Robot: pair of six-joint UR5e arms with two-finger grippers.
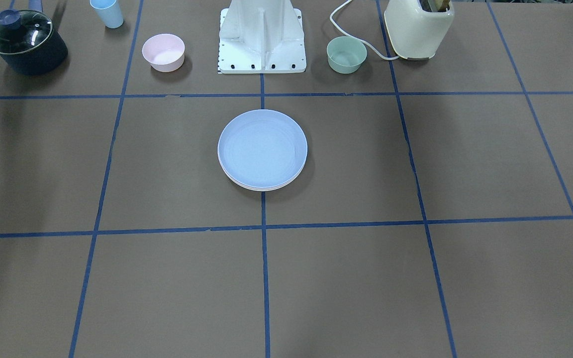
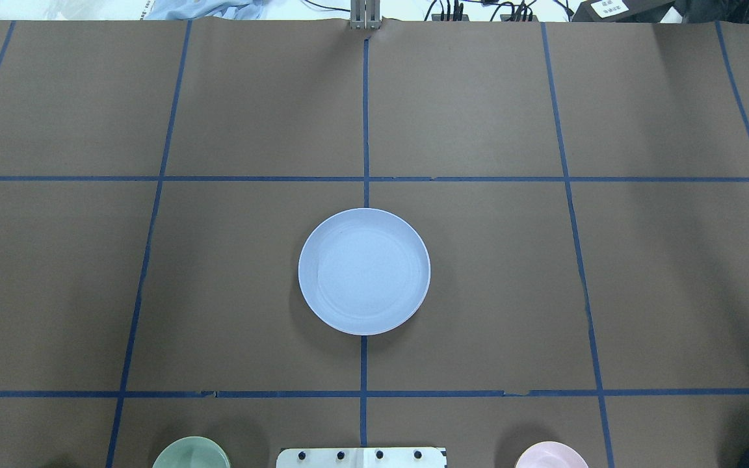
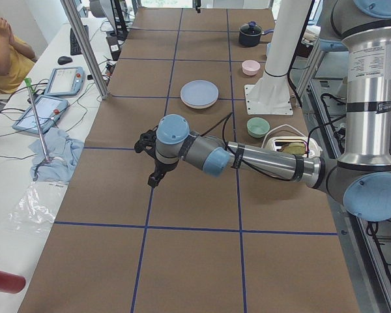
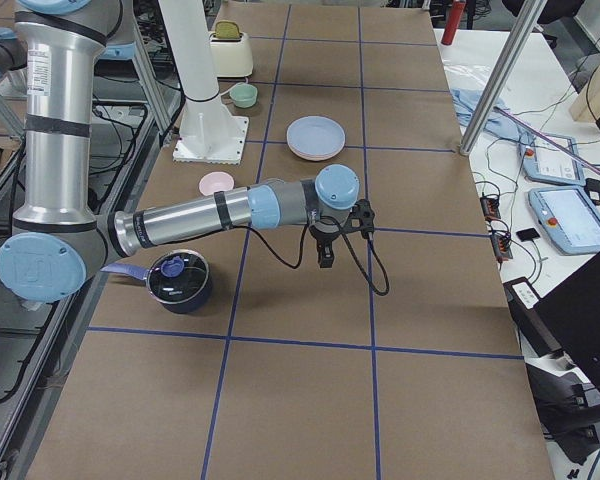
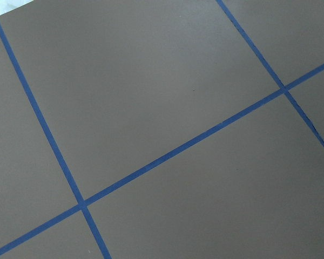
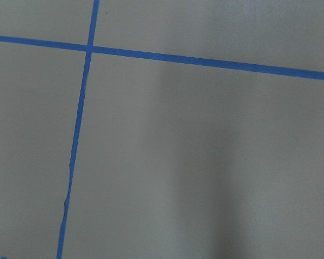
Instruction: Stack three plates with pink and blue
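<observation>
The plates are one stack at the table's centre, with the light blue plate (image 1: pixel 262 148) on top; it also shows in the overhead view (image 2: pixel 364 271). Paler rims (image 1: pixel 261 188) of plates under it peek out at the stack's edge, and one looks pale pink in the exterior right view (image 4: pixel 315 156). My left gripper (image 3: pixel 153 178) hangs above bare table, far from the stack. My right gripper (image 4: pixel 325 260) hangs above bare table on the other side. Both are wide open. Both wrist views show only brown table with blue tape lines.
Along the robot's side stand a dark lidded pot (image 1: pixel 27 44), a light blue cup (image 1: pixel 107 12), a small pink bowl (image 1: pixel 163 52), the white robot base (image 1: pixel 261 40), a small green bowl (image 1: pixel 346 54) and a cream toaster (image 1: pixel 418 27).
</observation>
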